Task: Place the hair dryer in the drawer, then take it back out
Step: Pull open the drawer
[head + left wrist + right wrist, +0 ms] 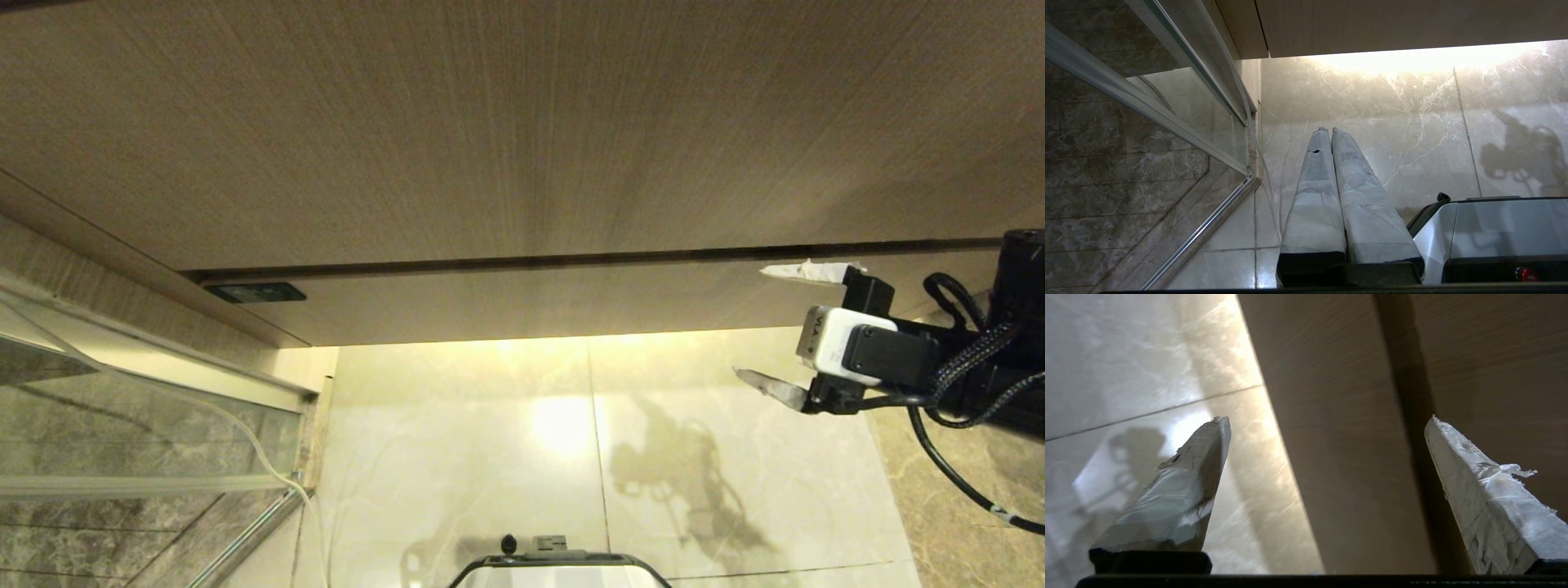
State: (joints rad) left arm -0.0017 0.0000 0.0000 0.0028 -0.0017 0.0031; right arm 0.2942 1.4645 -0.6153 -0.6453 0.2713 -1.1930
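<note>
We are holding our right pincer (755,324) wide apart and empty at the right end of the drawer (571,298), whose labelled front is sitting shut beneath the taller wood-grain panel (490,122). One fingertip (804,271) is lying over the dark seam along the drawer's upper edge, the other is hanging out over the marble floor (571,457) below it. The hair dryer is showing in none of our views. Our left pincer (1327,131) is resting closed, fingers pressed together, pointing down at the floor beside the glass shower door (1147,102).
</note>
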